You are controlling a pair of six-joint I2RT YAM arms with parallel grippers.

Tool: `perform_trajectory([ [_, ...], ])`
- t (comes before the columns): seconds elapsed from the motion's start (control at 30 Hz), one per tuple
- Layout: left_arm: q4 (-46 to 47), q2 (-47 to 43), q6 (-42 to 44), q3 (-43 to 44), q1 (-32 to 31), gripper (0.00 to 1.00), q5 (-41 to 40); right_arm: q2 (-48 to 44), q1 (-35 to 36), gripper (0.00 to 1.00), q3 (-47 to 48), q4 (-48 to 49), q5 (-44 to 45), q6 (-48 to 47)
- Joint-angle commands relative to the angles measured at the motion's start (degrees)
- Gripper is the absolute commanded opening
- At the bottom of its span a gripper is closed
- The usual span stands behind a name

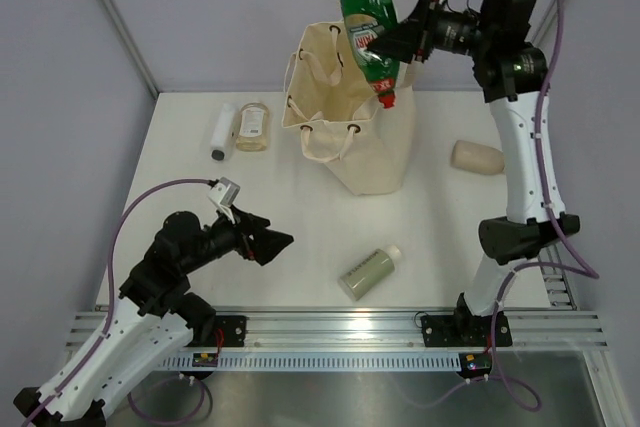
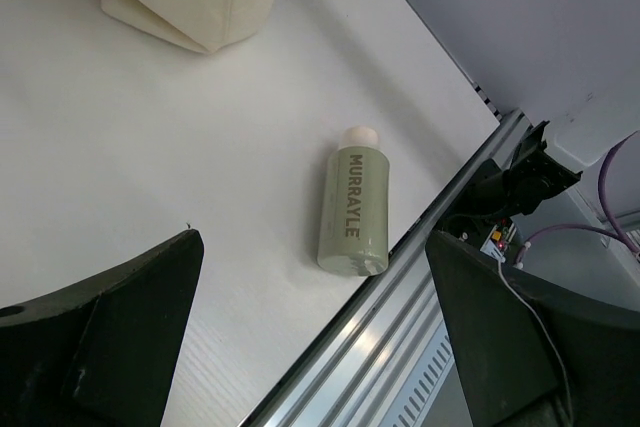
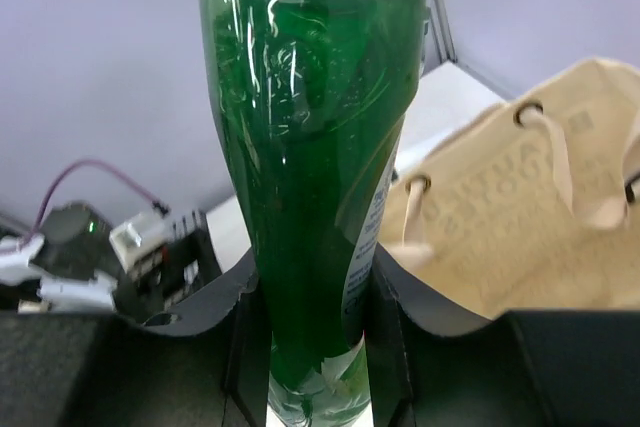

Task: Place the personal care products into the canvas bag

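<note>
Dark green translucent plastic bottle, glossy, red cap down, clamped in the right claw. It hangs over the rim of the tall cream canvas bag, probably to drop into the open mouth. Left claw is spread apart and empty, above the white desk. Sage green bottle, peach bottle and amber bottle are not yet bagged.

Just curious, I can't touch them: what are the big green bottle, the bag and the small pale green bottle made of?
The big green bottle: probably clear tinted plastic, glossy; bright glints and see-through walls. The bag: cream woven cloth, matte; it creases and sags softly. The small pale green bottle: likely opaque plastic, satin finish; no sharp reflections.
</note>
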Motion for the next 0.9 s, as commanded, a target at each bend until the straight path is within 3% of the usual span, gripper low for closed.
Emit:
perform_trajectory([
  [0.0, 4.74, 0.93, -0.07, 0.67, -0.02, 0.99, -0.30, 9.42, 4.62, 0.00, 9.27, 15.05, 15.59, 11.34],
  [0.07, 3.77, 1.98, 0.46, 1.37, -0.02, 0.99, -1.27, 14.79, 7.87, 0.00, 14.79, 17.24, 26.75, 10.29],
  [0.2, 2.54, 4.36, 1.77, 2.60, -0.02, 0.99, -1.45, 19.65, 12.09, 0.00, 16.85, 18.66, 45.57, 6.34],
  [0.37, 4.38, 5.86, 2.04, 2.34, -0.02, 0.99, -1.36, 14.51, 13.24, 0.00, 3.52, 16.99, 60.70, -4.29],
  [0.5, 5.26, 6.82, 1.87, 1.55, -0.02, 0.99, -2.24, 3.59, 13.42, 0.00, -18.08, 22.62, 66.50, -15.09],
  [0.77, 5.96, 8.49, -0.33, 2.69, -0.02, 0.99, -0.93, -1.00, 13.42, 0.00, -29.47, 19.81, 71.53, -22.15],
  [0.83, 6.58, 8.93, -1.38, 2.78, -0.11, 0.99, -0.13, 0.23, 13.42, 0.06, -29.65, 18.93, 71.18, -23.02],
  [0.87, 6.75, 9.63, -1.91, 2.87, -0.11, 0.99, 0.22, 2.15, 13.42, 0.20, -29.04, 16.84, 70.74, -23.81],
])
